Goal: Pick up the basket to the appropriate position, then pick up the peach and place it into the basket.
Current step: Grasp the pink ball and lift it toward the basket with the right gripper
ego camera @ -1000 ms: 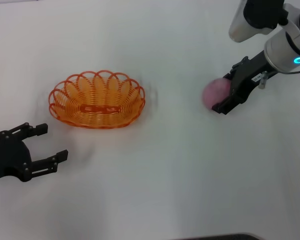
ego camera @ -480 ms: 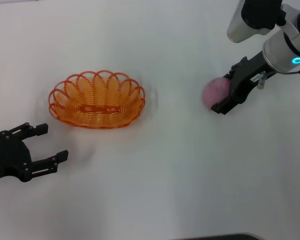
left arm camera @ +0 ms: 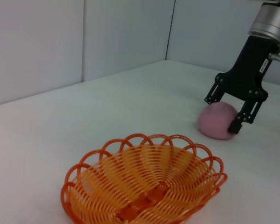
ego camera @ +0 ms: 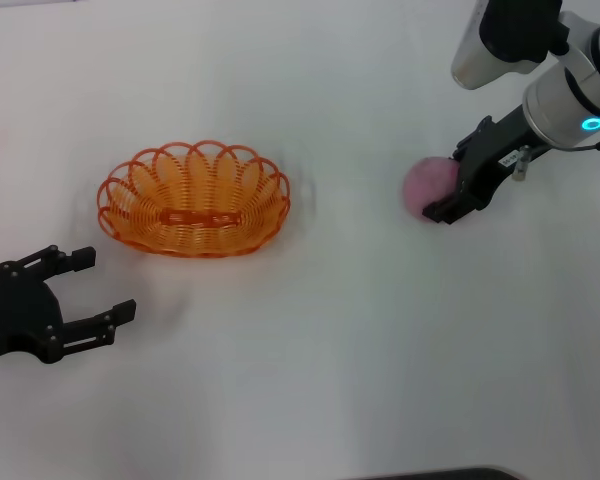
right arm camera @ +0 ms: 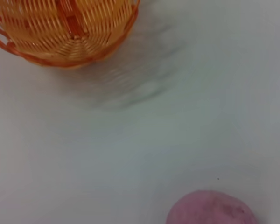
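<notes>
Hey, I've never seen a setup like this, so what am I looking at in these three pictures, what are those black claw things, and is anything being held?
This is a two-armed robot working over a white table. One picture looks down from a camera on its head; the other two come from cameras on its wrists.

The black claws are its grippers. The left gripper rests open near the orange wire basket, which is empty. The right gripper has its fingers on either side of the pink peach, which sits on the table, apart from the basket. The left wrist view shows this from the side. I cannot tell if the fingers have closed on the peach, so nothing is clearly lifted.
</notes>
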Robot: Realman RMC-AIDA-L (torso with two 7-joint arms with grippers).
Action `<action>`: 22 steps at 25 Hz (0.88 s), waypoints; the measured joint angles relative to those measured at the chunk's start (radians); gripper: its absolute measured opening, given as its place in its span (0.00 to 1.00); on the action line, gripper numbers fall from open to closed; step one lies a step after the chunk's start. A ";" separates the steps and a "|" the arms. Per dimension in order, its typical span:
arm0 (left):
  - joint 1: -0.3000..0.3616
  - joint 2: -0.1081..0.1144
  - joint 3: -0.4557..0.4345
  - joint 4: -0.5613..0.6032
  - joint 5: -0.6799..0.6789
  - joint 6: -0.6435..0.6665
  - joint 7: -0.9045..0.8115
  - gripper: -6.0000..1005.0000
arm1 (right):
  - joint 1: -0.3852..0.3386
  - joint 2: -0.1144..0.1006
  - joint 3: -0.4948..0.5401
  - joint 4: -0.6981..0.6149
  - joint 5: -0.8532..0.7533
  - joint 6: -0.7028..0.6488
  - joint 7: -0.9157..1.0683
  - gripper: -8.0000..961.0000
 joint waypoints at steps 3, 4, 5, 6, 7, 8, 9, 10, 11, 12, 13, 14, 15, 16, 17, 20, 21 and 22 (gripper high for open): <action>0.000 0.000 0.002 0.003 0.000 0.000 -0.009 0.85 | -0.001 0.000 0.000 -0.002 0.002 0.000 0.000 0.72; 0.000 0.000 0.003 0.005 0.000 0.000 -0.011 0.85 | -0.002 0.000 0.000 -0.003 0.003 0.000 0.000 0.68; 0.000 0.000 0.004 0.006 0.000 0.000 -0.012 0.85 | -0.002 0.000 0.000 -0.004 0.004 0.000 0.000 0.64; 0.000 0.000 0.004 0.006 0.000 0.000 -0.012 0.85 | -0.002 0.000 0.000 -0.005 0.004 0.000 0.000 0.60; 0.000 0.000 0.003 0.006 0.000 0.000 -0.012 0.85 | -0.003 0.000 0.000 -0.005 0.004 0.000 0.000 0.56; 0.000 0.000 0.002 0.006 0.000 0.000 -0.012 0.85 | -0.004 0.000 0.001 -0.006 0.004 0.001 0.000 0.52; 0.000 0.000 0.002 0.006 0.000 0.000 -0.012 0.85 | -0.005 0.000 0.003 -0.007 0.004 0.001 0.000 0.51; 0.000 0.000 0.001 0.006 0.000 0.000 -0.012 0.85 | -0.006 0.000 0.005 -0.009 0.005 0.000 0.000 0.50; 0.000 0.000 0.001 0.006 -0.001 0.000 -0.012 0.85 | -0.007 0.000 0.007 -0.011 0.006 0.000 0.000 0.48; 0.000 0.000 0.001 0.006 -0.001 0.000 -0.012 0.85 | -0.007 0.000 0.009 -0.013 0.009 -0.002 0.000 0.47; -0.001 0.000 0.001 0.006 -0.001 0.000 -0.012 0.85 | -0.008 0.000 0.011 -0.014 0.019 -0.007 0.000 0.46; -0.002 0.000 0.001 0.006 -0.001 0.000 -0.012 0.85 | -0.008 0.000 0.011 -0.014 0.019 -0.007 0.000 0.45; -0.002 0.000 0.002 0.006 -0.001 0.000 -0.012 0.85 | -0.009 -0.001 0.014 -0.014 0.030 -0.008 0.000 0.45; -0.003 0.000 0.004 0.006 -0.001 0.000 -0.012 0.85 | -0.009 -0.002 0.017 -0.015 0.040 -0.010 0.000 0.44; -0.003 0.000 0.005 0.006 -0.001 0.000 -0.012 0.85 | -0.010 -0.002 0.021 -0.018 0.051 -0.013 0.000 0.44; -0.004 0.000 0.006 0.006 -0.002 0.000 -0.012 0.85 | -0.017 -0.004 0.034 -0.037 0.089 -0.028 -0.003 0.42; -0.004 0.000 0.004 0.006 -0.003 0.000 -0.012 0.85 | -0.021 -0.005 0.040 -0.045 0.104 -0.033 -0.006 0.42; -0.005 0.000 0.004 0.006 -0.004 0.000 -0.012 0.85 | -0.024 -0.005 0.044 -0.052 0.117 -0.038 -0.008 0.41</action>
